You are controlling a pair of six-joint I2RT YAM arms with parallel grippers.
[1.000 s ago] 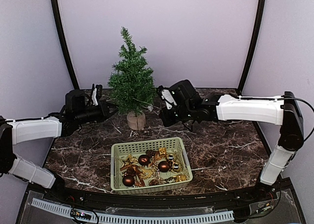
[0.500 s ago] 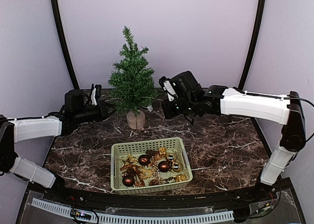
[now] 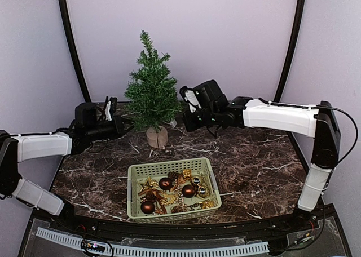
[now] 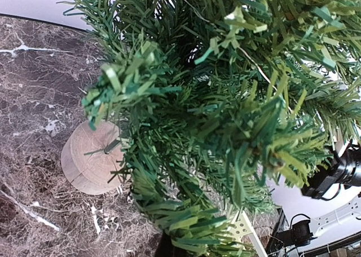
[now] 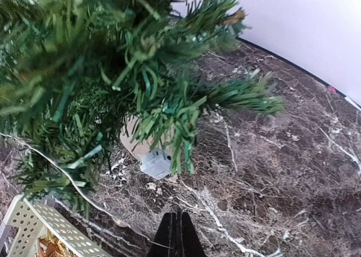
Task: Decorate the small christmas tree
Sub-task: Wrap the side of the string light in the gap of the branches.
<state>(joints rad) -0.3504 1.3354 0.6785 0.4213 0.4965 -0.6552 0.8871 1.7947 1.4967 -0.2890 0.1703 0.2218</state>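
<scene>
The small christmas tree point(image 3: 150, 91) stands at the back middle on its round wooden base point(image 3: 157, 137). My left gripper point(image 3: 125, 124) reaches into its lower left branches. In the left wrist view, needles point(image 4: 214, 116) cover the fingers and the base point(image 4: 90, 164) lies below. My right gripper point(image 3: 184, 123) is at the tree's lower right side. Its fingers point(image 5: 179, 215) are together on a thin wire point(image 5: 73, 185) that runs into the branches. A small white box point(image 5: 156, 164) hangs near the base and also shows in the top view point(image 3: 172, 123).
A pale green basket point(image 3: 169, 165) with dark red balls, gold stars and other ornaments stands in front of the tree. Its corner shows in the left wrist view point(image 4: 243, 227) and the right wrist view point(image 5: 31, 223). The marble table point(image 3: 259, 167) ends at curved back walls.
My right gripper has moved back and a little left, closer to the tree's right side. The left gripper has barely moved.
</scene>
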